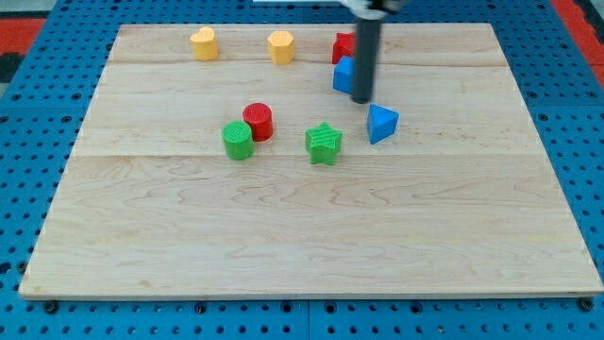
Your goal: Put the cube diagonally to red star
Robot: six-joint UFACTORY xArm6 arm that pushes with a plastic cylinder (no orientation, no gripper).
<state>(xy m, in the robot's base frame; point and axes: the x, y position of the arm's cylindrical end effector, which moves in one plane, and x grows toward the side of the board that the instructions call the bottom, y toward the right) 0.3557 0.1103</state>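
Observation:
The blue cube point(343, 75) sits near the view's top, just right of centre, partly hidden by my rod. The red star point(343, 45) lies directly above it, touching or nearly touching, also partly hidden by the rod. My tip point(362, 99) rests on the board at the cube's lower right edge, touching or almost touching it.
A blue triangular block point(381, 124) lies just below right of the tip. A green star point(324, 144), a red cylinder point(259, 122) and a green cylinder point(238, 141) sit mid-board. Two yellow blocks point(204, 43) point(280, 46) lie near the top edge. The wooden board point(311, 246) rests on a blue pegboard.

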